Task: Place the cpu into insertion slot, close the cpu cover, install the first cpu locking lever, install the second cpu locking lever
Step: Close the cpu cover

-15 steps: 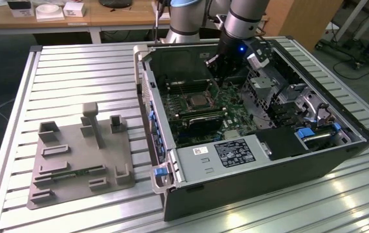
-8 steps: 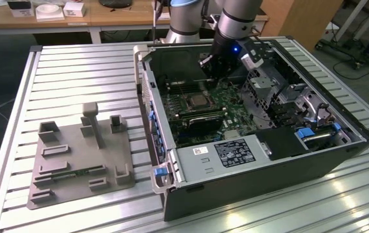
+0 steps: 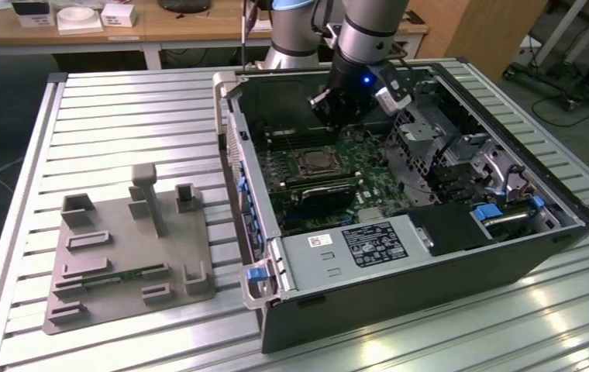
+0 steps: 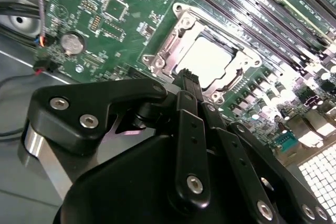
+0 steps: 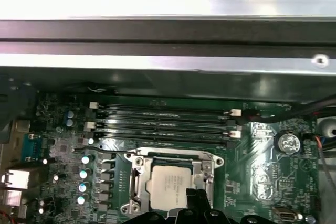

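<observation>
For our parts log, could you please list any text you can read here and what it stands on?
Nothing can be read.
Black label inside the case: print too small.
White sticker beside it: too small.
cpu top: markings too faint.

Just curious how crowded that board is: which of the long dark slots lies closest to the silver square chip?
The slot running right alongside the chip's metal frame; the other slots lie beyond it, toward the case wall.
</observation>
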{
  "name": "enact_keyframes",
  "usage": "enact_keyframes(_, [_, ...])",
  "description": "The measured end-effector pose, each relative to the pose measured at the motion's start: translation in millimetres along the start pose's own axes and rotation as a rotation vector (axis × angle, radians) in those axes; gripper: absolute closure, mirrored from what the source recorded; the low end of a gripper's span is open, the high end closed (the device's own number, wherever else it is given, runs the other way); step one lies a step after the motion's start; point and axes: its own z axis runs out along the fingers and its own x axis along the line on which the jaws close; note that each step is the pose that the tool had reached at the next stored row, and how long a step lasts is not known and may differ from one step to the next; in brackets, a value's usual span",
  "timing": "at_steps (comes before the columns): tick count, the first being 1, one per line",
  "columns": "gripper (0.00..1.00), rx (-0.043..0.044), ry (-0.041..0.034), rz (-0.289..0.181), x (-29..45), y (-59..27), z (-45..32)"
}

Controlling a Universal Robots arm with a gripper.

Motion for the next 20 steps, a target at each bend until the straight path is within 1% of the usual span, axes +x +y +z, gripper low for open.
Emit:
enact_keyframes(7, [0.89, 0.0000, 0.0000, 0.000, 10.8, 0.6, 1.4])
enact_keyframes(13, [0.89, -0.0001, -0.0001, 0.000, 20.2, 1.0, 0.2])
enact_keyframes(16, [0.89, 0.0001, 0.0000, 0.000, 26.7, 1.5, -0.3])
enact_keyframes(20, [0.89, 0.0001, -0.0002, 0.000, 38.3, 2.2, 0.0])
